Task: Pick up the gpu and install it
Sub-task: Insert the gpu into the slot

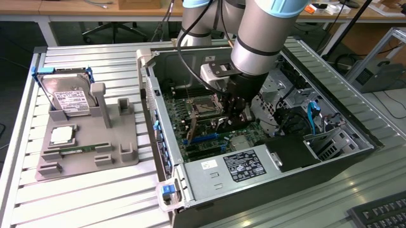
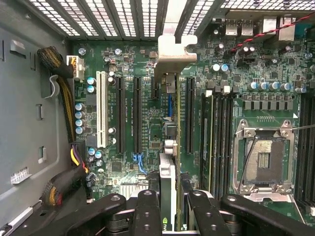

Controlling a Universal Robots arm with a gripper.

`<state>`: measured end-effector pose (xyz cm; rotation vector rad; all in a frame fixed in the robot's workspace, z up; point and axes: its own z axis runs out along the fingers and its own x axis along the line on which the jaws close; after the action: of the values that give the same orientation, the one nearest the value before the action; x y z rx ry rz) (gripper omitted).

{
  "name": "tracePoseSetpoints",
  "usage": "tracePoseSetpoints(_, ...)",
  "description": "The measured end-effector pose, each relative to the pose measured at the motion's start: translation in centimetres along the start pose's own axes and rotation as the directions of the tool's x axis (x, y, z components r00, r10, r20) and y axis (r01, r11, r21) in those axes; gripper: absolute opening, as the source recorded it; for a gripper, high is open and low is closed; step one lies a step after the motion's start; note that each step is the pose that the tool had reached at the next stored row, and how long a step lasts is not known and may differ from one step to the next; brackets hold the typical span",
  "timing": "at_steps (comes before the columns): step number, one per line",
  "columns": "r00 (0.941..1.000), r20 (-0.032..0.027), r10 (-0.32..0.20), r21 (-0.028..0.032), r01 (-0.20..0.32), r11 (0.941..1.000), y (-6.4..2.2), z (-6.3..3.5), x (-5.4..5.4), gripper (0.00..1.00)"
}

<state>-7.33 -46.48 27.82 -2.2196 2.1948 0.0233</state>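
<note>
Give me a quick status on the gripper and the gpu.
Gripper shut on gpu, inside the computer case. Card held edge-on over the motherboard slots, bracket toward the rear wall. Nothing seen blocking the slot.

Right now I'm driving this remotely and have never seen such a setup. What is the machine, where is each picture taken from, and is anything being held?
The machine is a robot arm reaching down into an open computer case. One picture comes from a camera off the arm and looks over the whole bench. The other comes from a camera on the wrist and looks down past the fingers at the motherboard.

The gripper is shut on the gpu, a thin card seen edge-on, with its silver bracket at the case's rear wall. It stands over the expansion slots; whether it is fully seated I cannot tell.

On the exterior view's left, a grey tray carries a hard drive, a processor chip and a RAM stick.
</note>
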Motion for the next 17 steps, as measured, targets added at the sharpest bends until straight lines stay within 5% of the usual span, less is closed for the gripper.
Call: tracePoseSetpoints(17,1.0000,-0.0001,-0.001,0.0000,0.001,1.0000,0.82,0.18,0.20,0.27)
